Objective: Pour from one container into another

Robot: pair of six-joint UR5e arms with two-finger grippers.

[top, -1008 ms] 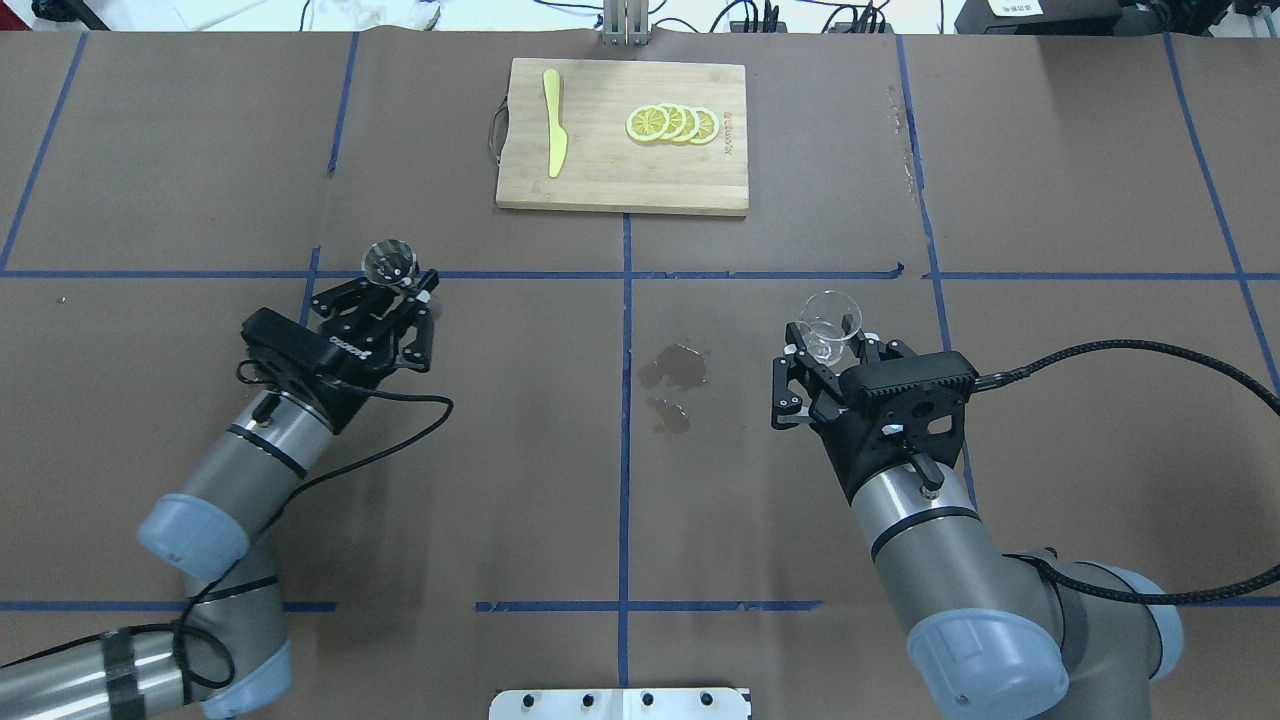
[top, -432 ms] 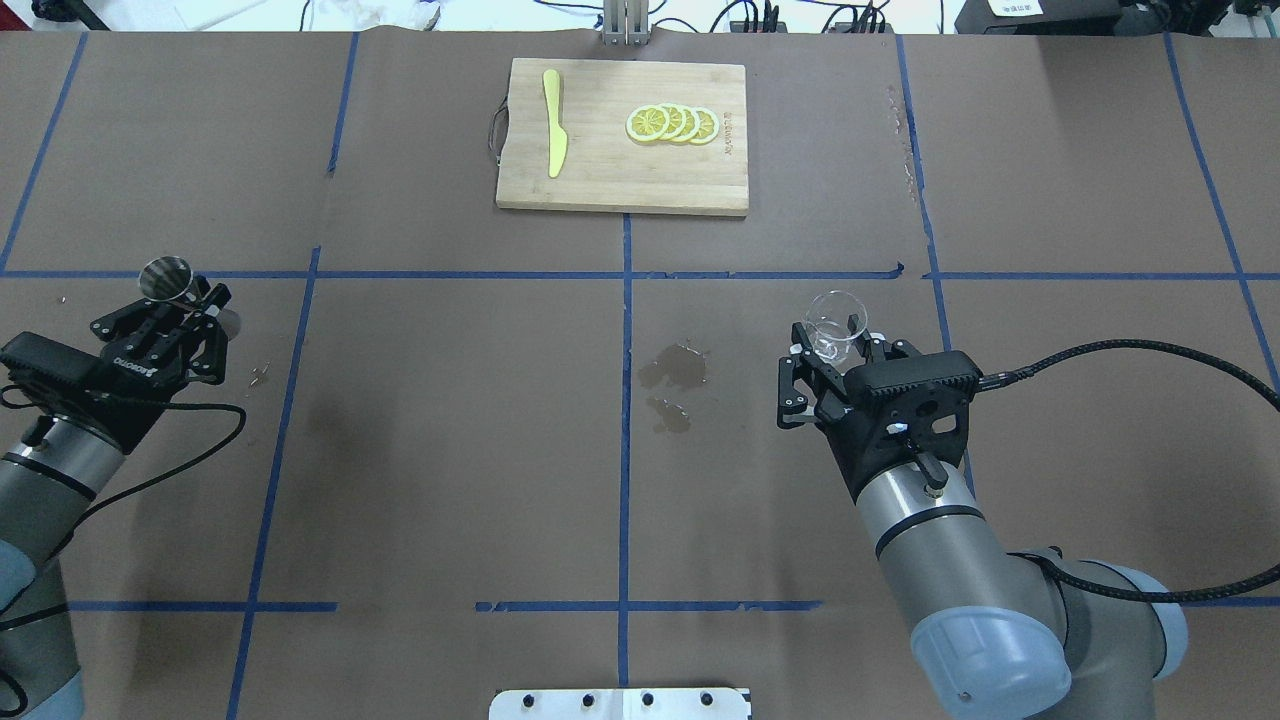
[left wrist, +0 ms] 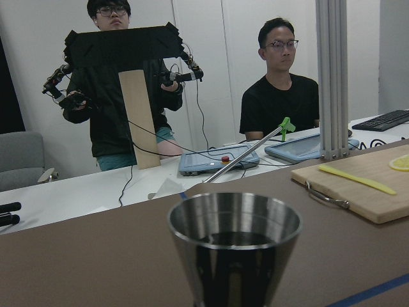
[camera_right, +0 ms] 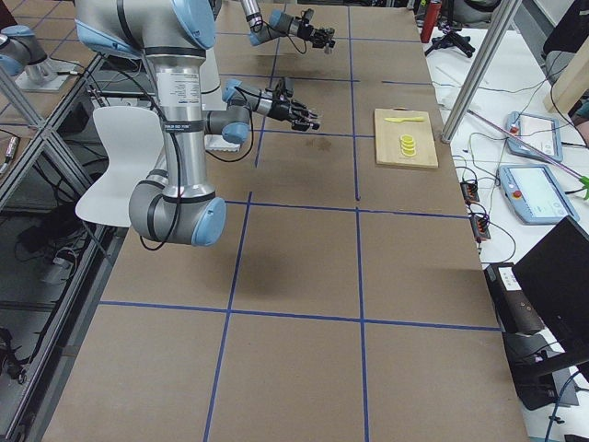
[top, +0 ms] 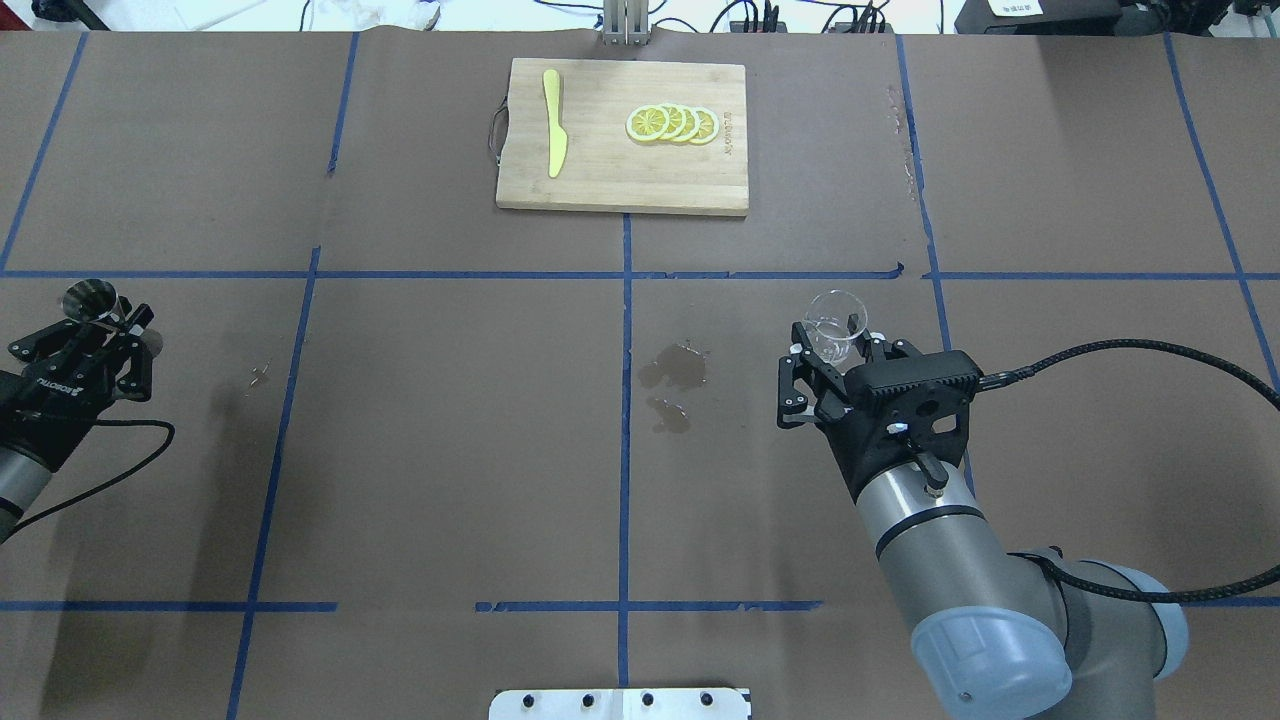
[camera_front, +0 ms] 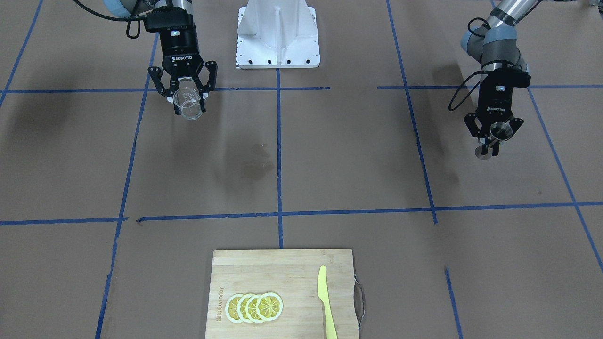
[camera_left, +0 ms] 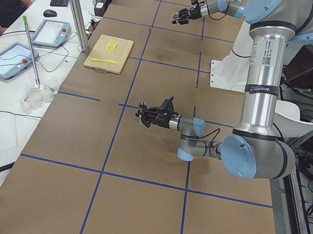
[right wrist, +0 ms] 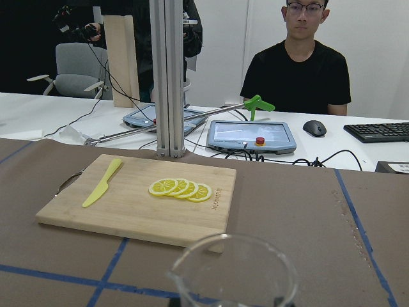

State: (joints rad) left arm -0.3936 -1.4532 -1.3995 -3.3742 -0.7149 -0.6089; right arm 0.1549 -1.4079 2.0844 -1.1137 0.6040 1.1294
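- Right gripper (top: 828, 348) pinches the clear beaker (top: 836, 318) upright, near the wet stain (top: 674, 368), on the robot's right of it.
- Left gripper (top: 98, 322) clamps the steel jigger (top: 88, 299) at its waist, well apart from the stain on the robot's left.
- Cutting board (top: 620, 190) with lemon slices (top: 672, 123) and yellow knife (top: 553, 135) lies beyond the stain, away from the robot.
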